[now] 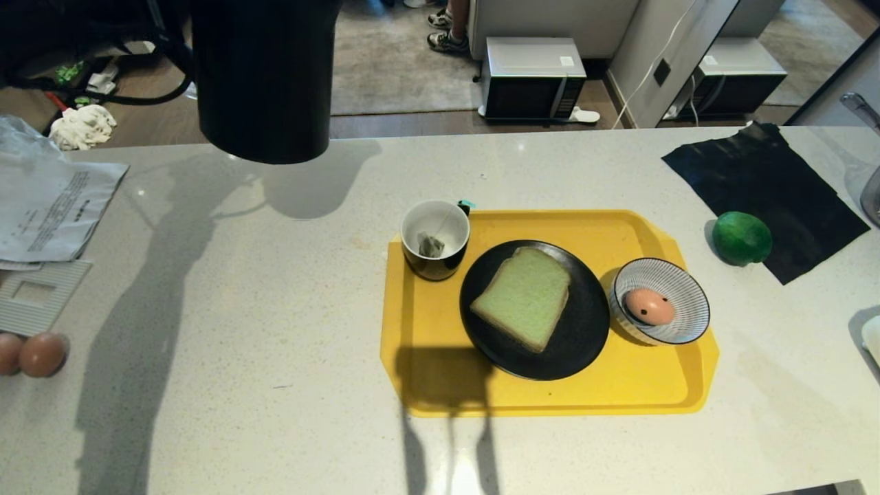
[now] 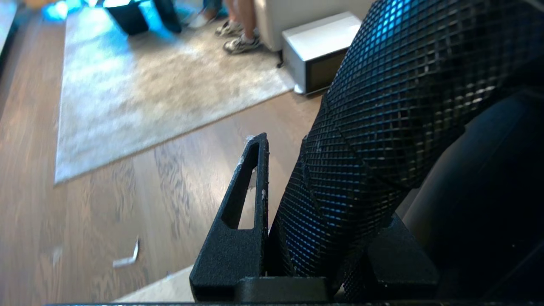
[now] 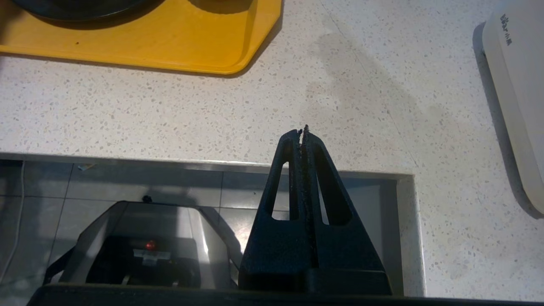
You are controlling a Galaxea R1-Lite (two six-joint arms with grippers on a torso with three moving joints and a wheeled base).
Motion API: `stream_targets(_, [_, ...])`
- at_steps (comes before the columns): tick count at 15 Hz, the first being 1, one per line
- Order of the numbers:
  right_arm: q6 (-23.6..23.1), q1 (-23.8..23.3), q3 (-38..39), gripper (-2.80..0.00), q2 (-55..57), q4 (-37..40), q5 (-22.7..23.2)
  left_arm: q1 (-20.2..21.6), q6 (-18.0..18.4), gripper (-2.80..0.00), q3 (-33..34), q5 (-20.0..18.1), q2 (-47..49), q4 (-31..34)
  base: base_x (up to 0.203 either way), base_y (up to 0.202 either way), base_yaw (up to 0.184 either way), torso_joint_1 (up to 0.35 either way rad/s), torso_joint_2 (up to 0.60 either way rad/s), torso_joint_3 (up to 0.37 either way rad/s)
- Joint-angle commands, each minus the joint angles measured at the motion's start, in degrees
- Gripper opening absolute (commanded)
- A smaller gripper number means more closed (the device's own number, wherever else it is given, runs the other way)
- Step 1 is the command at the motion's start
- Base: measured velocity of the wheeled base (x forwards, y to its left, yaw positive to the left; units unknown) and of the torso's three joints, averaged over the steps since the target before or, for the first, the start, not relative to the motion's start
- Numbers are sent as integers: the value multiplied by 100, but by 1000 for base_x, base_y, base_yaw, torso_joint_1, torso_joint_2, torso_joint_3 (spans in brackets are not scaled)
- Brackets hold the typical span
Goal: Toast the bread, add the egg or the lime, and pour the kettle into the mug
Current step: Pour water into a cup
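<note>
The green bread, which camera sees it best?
The head view. The bread lies whole on the black plate on the yellow tray. The right wrist view catches only the plate's edge and the tray's corner; the left wrist view shows no bread.

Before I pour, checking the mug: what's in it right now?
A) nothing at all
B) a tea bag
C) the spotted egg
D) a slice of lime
B: in the head view a tea bag lies inside the mug, while the egg sits in the striped bowl.
</note>
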Motion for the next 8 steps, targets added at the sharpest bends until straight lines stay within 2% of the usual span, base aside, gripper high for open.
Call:
stream_targets(1, [-5, 1, -1, -280, 2, 3, 3, -280, 204, -280, -3, -22, 28, -9, 0, 0, 0, 0, 0, 0])
stream_targets(4, [-5, 1, -1, -280, 2, 3, 3, -773, 792, -280, 2, -18, 65, 70, 0, 0, 0, 0, 0, 0])
stream_targets(8, [-5, 1, -1, -280, 2, 3, 3, -978, 1897, -280, -3, 17, 49, 801, 0, 0, 0, 0, 0, 0])
